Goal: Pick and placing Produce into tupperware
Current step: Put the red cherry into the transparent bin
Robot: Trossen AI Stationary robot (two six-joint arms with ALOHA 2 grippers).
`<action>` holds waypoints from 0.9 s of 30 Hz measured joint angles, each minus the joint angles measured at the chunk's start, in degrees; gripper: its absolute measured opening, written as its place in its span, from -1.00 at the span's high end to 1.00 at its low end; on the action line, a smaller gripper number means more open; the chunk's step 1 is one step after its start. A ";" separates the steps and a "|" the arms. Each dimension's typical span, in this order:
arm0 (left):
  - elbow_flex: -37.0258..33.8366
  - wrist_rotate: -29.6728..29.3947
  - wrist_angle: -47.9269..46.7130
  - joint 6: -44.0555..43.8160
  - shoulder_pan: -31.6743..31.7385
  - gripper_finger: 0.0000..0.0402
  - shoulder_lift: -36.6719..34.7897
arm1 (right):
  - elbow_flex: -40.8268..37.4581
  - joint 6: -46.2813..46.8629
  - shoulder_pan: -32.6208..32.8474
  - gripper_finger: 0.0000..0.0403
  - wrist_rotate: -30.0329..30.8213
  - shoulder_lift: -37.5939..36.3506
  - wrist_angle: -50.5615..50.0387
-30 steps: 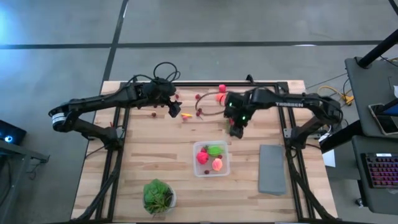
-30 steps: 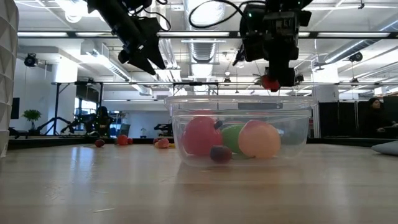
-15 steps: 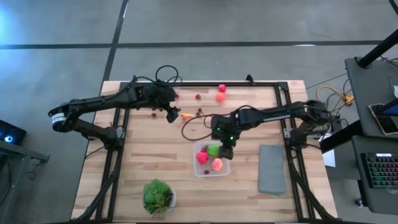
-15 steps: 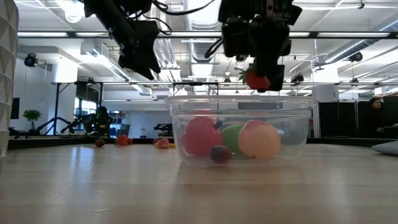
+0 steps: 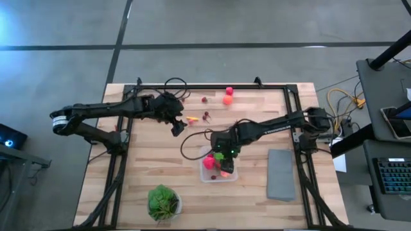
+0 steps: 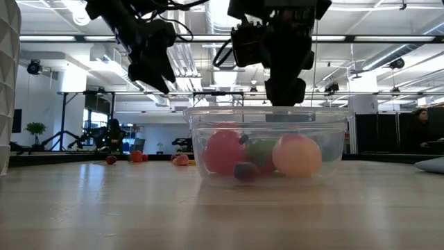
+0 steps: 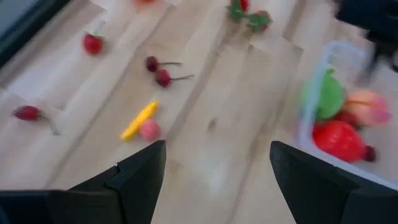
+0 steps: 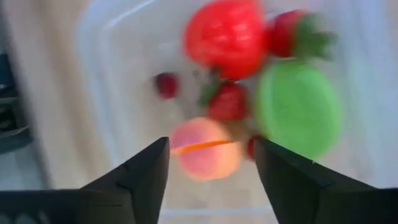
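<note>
The tupperware [image 5: 218,165] near the surface's [image 5: 154,154] middle already held several produce pieces, the right end effector [image 5: 226,156] hovering open and empty above it, while the wide-open left end effector [image 5: 177,125] hung over scattered berries [image 7: 157,70] left to collect.

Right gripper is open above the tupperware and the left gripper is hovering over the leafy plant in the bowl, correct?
Not quite. The right gripper is open above the tupperware, but the high view shows the left gripper over the scattered produce at the table's far side, well away from the leafy plant.
</note>
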 joint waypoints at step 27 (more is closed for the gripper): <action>-2.56 1.62 0.59 -10.65 -10.42 -0.36 -3.58 | 6.24 34.86 14.87 -0.15 40.13 -9.16 -15.65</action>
